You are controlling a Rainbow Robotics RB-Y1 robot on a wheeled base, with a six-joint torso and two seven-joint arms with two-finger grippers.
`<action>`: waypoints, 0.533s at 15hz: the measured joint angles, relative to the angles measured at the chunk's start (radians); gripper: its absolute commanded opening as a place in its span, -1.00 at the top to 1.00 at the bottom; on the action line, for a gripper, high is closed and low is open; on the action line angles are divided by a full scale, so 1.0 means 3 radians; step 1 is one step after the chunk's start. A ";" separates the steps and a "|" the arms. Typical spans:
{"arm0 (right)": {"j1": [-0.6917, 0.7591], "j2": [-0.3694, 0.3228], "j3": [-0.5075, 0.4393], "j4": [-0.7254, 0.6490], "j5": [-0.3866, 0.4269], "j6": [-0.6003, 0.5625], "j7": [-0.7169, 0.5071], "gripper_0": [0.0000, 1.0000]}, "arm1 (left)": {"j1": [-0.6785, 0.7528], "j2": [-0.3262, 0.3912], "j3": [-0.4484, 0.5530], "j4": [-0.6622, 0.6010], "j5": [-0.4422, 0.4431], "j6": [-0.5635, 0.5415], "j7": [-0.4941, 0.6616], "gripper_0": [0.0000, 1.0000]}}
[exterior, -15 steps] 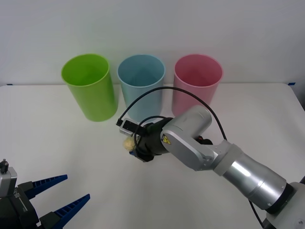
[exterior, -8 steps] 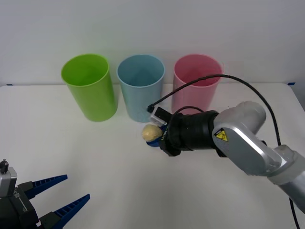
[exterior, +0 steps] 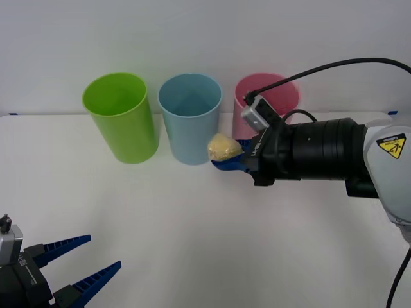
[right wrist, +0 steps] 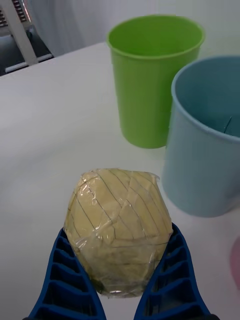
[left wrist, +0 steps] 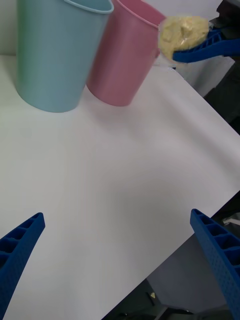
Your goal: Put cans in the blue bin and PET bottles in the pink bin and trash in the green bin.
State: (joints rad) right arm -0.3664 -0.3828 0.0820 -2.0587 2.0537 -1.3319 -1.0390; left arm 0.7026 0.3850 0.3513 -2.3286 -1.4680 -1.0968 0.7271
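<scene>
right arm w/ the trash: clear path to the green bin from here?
Probably yes. The right gripper holds the trash lifted in front of the blue bin; the green bin stands open beside it, nothing above its rim. The left gripper waits raised, near the table's front edge.

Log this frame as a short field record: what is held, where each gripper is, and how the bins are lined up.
held item: small pale-yellow wrinkly ball of trash, lifted off the white table
right gripper: fingers shut on the ball, in front of the gap between the blue and pink bins
left gripper: open, raised above the near left corner, nothing between its fingers
bin row, left to right: tall lime-green plastic bin, light-blue plastic bin, pink plastic bin
bins' stance: all upright
</scene>
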 measured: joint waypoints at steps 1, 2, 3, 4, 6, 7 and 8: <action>-0.0066 0.0048 -0.0033 0.0000 0.0005 -0.0034 -0.0016 1.00 | 0.0000 0.0000 0.0000 0.0000 0.0000 0.0000 0.0000 -1.00; -0.0149 0.0062 -0.0031 0.0001 0.0016 -0.0039 -0.0044 1.00 | 0.0000 0.0000 0.0000 0.0000 0.0000 0.0000 0.0000 -1.00; -0.0258 0.0090 -0.0023 0.0018 0.0030 -0.0040 -0.0078 1.00 | 0.0000 0.0000 0.0000 0.0000 0.0000 0.0000 0.0000 -1.00; -0.0389 0.0143 -0.0016 0.0068 0.0036 -0.0040 -0.0120 1.00 | 0.0000 0.0000 0.0000 0.0000 0.0000 0.0000 0.0000 -1.00; -0.0716 0.0232 0.0046 0.0259 0.0062 -0.0041 -0.0278 1.00 | 0.0000 0.0000 0.0000 0.0000 0.0000 0.0000 0.0000 -1.00; -0.0951 0.0250 0.0112 0.0386 0.0096 -0.0040 -0.0399 1.00 | 0.0000 0.0000 0.0000 0.0000 0.0000 0.0000 0.0000 -1.00; -0.1157 0.0256 0.0175 0.0502 0.0145 -0.0039 -0.0520 1.00 | 0.0000 0.0000 0.0000 0.0000 0.0000 0.0000 0.0000 -1.00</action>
State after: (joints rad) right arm -0.7136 -0.3060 0.1345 -1.9081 2.0972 -1.3434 -1.1950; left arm 0.7025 0.3850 0.3513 -2.3286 -1.4680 -1.0968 0.7271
